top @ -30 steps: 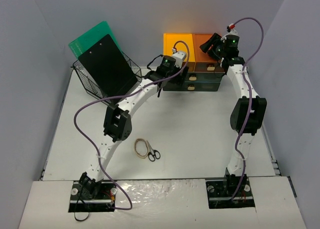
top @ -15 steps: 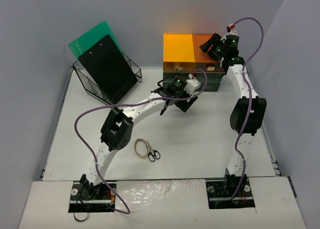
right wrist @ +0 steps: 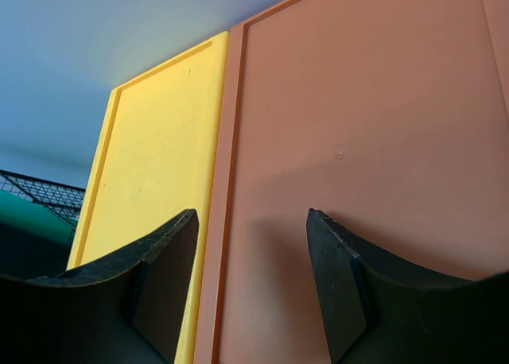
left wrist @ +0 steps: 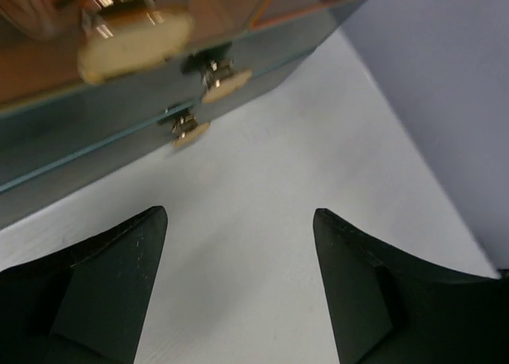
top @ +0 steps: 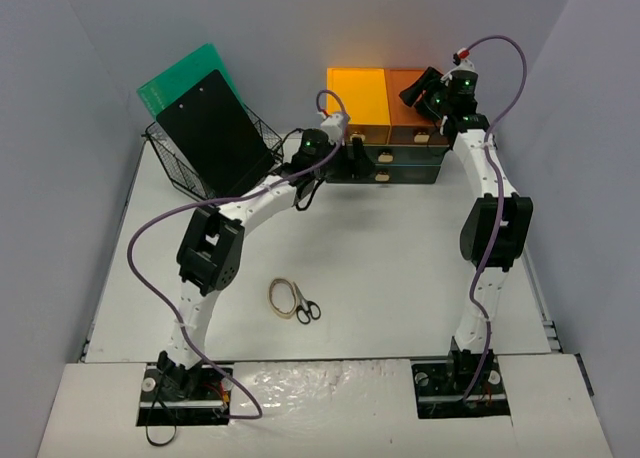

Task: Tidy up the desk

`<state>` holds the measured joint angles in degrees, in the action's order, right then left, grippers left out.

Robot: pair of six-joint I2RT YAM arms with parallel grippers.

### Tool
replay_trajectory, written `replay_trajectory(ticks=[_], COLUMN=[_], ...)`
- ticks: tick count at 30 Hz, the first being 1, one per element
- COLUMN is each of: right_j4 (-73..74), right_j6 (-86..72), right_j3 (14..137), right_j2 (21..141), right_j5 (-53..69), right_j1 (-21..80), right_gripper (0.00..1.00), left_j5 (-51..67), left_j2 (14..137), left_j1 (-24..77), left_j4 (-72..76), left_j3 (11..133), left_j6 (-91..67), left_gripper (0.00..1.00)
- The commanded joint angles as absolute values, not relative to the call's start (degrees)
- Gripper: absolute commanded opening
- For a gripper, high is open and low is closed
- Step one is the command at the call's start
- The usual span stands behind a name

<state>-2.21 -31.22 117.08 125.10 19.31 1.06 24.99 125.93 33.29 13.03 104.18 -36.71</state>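
Hovering apart before the drawer unit (top: 400, 164): left jaws.

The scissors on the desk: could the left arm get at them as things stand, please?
Probably yes. The left gripper is open and empty by the drawer unit, and the scissors lie on bare desk nearer that arm's base, with nothing between; it would have to fold back.

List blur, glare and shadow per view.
Top external: sharp, with glare on the glossy strip at the near edge. Left wrist: nearest drawer handle is blurred, with glints. Right wrist: crisp; fingers nearly black, casting shadow on the orange lid.
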Motion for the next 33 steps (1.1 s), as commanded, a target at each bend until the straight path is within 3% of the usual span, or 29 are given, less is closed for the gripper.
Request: replay_trajectory(ticks=[1, 6, 9, 17, 26, 33], right_j4=[21.8, 21.8, 21.7, 21.4, 21.0, 21.0], right_j6=[-30.1, -30.6, -31.2, -32.0, -32.6, -32.3], right_j3=[112.1, 112.7, 113.1, 113.6, 114.4, 114.4], right_j2=[132.3, 132.5, 133.0, 133.5, 134.0, 133.7], right_j5=[17.1, 17.2, 17.9, 18.7, 19.4, 19.5], right_j1=[1.4, 1.2, 1.2, 1.3, 1.7, 1.6], right_gripper=[0.55, 0.55, 0.55, 0.55, 0.55, 0.55], left_j5=[31.8, 28.9, 26.1, 23.0, 11.3, 7.1], left_j2=[131.1, 136.3, 136.2, 130.3, 116.1, 115.6], left_j1=[33.0, 34.2, 34.7, 34.8, 38.0, 39.0], left_j4=[36.3, 45.5, 46.2, 42.9, 37.4, 39.6], left_j3=[109.6, 111.6, 110.8, 107.2, 90.7, 87.1], left_j6=[-65.6, -87.1, -91.2, -91.7, -90.4, -92.8], left_gripper=[0.71, 0.71, 0.70, 0.70, 0.70, 0.71])
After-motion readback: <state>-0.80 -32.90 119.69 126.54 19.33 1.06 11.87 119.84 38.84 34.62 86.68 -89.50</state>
